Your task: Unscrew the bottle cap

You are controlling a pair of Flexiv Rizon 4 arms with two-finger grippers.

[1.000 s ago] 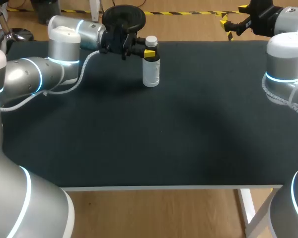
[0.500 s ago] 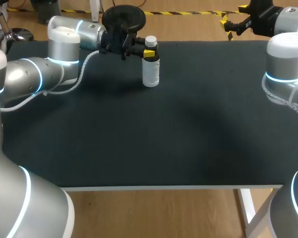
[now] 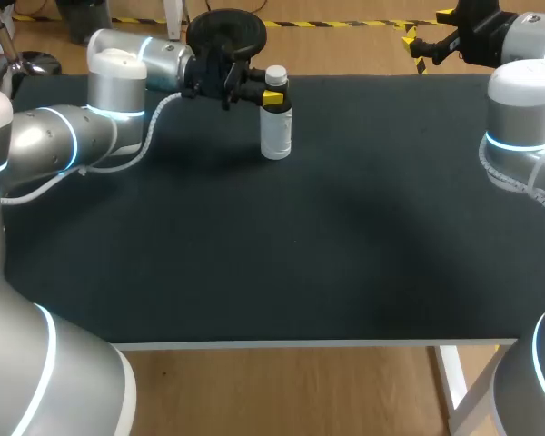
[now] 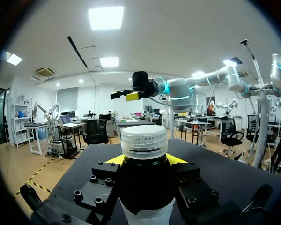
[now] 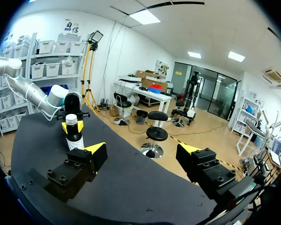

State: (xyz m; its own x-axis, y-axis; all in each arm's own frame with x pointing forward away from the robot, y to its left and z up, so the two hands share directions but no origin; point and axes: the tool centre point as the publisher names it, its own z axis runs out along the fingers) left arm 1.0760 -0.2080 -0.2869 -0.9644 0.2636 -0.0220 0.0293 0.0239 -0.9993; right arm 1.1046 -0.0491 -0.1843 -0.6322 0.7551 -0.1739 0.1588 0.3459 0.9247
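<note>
A white bottle (image 3: 276, 127) with a dark neck and a white ribbed cap (image 3: 275, 74) stands upright at the back of the black table. My left gripper (image 3: 272, 96) comes in sideways and is shut on the bottle just below the cap. In the left wrist view the cap (image 4: 144, 139) rises above the yellow fingertips (image 4: 113, 160) that flank the bottle (image 4: 145, 187). My right gripper (image 3: 427, 34) hangs open and holds nothing above the table's back right edge, well apart from the bottle. The right wrist view shows the bottle (image 5: 74, 136) far ahead of its open gripper (image 5: 143, 151).
The black table top (image 3: 300, 236) spreads from the bottle toward its white front edge (image 3: 300, 344). My left arm (image 3: 118, 82) lies along the back left. My right arm (image 3: 522, 109) stands at the right side.
</note>
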